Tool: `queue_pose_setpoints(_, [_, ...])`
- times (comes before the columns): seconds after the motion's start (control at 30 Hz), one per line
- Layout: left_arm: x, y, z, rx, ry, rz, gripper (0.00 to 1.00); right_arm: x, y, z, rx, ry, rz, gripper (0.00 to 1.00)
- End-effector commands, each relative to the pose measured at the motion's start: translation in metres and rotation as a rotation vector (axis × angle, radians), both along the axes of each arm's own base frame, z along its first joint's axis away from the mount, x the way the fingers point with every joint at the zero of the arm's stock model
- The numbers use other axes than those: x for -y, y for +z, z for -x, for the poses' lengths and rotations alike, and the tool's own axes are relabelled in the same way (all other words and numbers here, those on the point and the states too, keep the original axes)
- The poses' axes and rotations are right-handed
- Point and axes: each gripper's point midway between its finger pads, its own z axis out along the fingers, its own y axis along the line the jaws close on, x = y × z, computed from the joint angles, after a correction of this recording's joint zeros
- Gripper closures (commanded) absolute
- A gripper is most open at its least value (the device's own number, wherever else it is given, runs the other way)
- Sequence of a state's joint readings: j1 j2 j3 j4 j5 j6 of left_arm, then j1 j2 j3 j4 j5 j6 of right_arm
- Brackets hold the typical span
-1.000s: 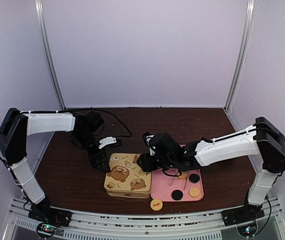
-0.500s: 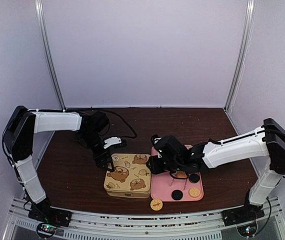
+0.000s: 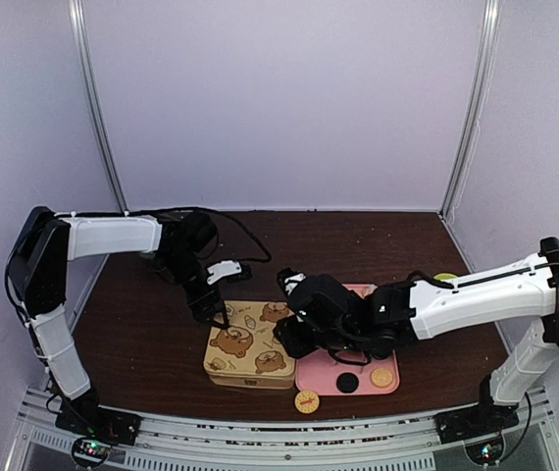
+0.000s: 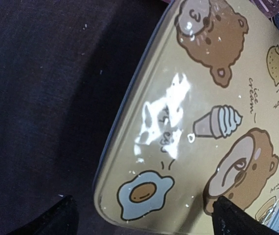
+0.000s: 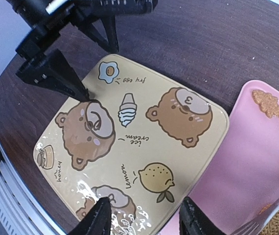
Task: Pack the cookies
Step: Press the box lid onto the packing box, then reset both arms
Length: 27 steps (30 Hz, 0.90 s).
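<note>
Dark brown tbl (image 3: pixel 132 334). On it: yellow bear-print tin (image 3: pixel 250 345) near front, pink tray (image 3: pixel 317 379) just beside on its R, lone round cookie (image 3: pixel 306 400) by front edge, small yellow-green disc (image 3: pixel 445 279) far R.

The tin lid (image 4: pixel 188 122) is smooth, glossy printed metal with bright glare patches. The desk (image 3: pixel 142 334) looks like dark wood with a dull sheen. The pink tray (image 5: pixel 247 147) seems smooth, matt plastic. The cookies (image 5: pixel 266 102) look rough and grainy, and the tongs (image 5: pixel 269 209) are shiny metal.
</note>
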State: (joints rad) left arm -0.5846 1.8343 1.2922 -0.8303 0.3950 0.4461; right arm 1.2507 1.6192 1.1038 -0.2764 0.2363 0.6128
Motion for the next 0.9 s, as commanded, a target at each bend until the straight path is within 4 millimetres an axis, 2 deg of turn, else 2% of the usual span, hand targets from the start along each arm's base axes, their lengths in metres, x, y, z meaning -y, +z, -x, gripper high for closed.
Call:
queue_pose_setpoints(0.0, [-0.001,0.042,-0.011,0.075,0.011,0.019,0.02,0.004,-0.037,0.003,-0.075,-0.01,0.052,0.53])
queue_pose_setpoints(0.17, [-0.031,0.091,-0.022,0.204,0.093,-0.011,0.02,0.033,-0.069,0.009,-0.152,-0.062,0.057,0.55])
queue_pose_setpoints(0.23, [-0.049,0.107,-0.026,0.24,0.149,-0.017,0.02,0.039,-0.072,0.011,-0.155,-0.057,0.073,0.52])
queue_pose_setpoints(0.33, [-0.076,0.126,-0.029,0.264,0.224,-0.021,0.02,0.042,-0.05,0.006,-0.113,-0.064,0.053,0.48])
queue_pose_setpoints(0.43, [-0.115,0.147,-0.04,0.323,0.357,-0.035,0.02,0.047,-0.013,-0.002,-0.053,-0.078,0.014,0.38])
queue_pose_setpoints(0.47, [-0.132,0.154,-0.047,0.362,0.42,-0.048,0.02,0.052,0.002,-0.006,-0.026,-0.09,0.005,0.29])
queue_pose_setpoints(0.53, [-0.166,0.167,-0.058,0.467,0.549,-0.104,0.02,0.063,0.033,-0.015,0.034,-0.118,-0.035,0.02])
queue_pose_setpoints(0.57, [-0.183,0.174,-0.061,0.526,0.609,-0.138,0.02,0.072,0.047,-0.021,0.059,-0.141,-0.053,0.0])
queue_pose_setpoints(0.67, [-0.222,0.191,-0.064,0.688,0.764,-0.18,0.02,0.113,0.081,-0.042,0.137,-0.247,-0.091,0.0])
queue_pose_setpoints(0.73, [-0.235,0.191,-0.059,0.734,0.818,-0.159,0.02,0.15,0.098,-0.055,0.182,-0.344,-0.127,0.0])
queue_pose_setpoints(0.8, [-0.24,0.174,-0.054,0.72,0.835,-0.136,0.02,0.191,0.111,-0.068,0.218,-0.444,-0.174,0.0])
queue_pose_setpoints(0.87, [-0.237,0.147,-0.053,0.671,0.823,-0.123,0.02,0.244,0.113,-0.08,0.237,-0.593,-0.176,0.0])
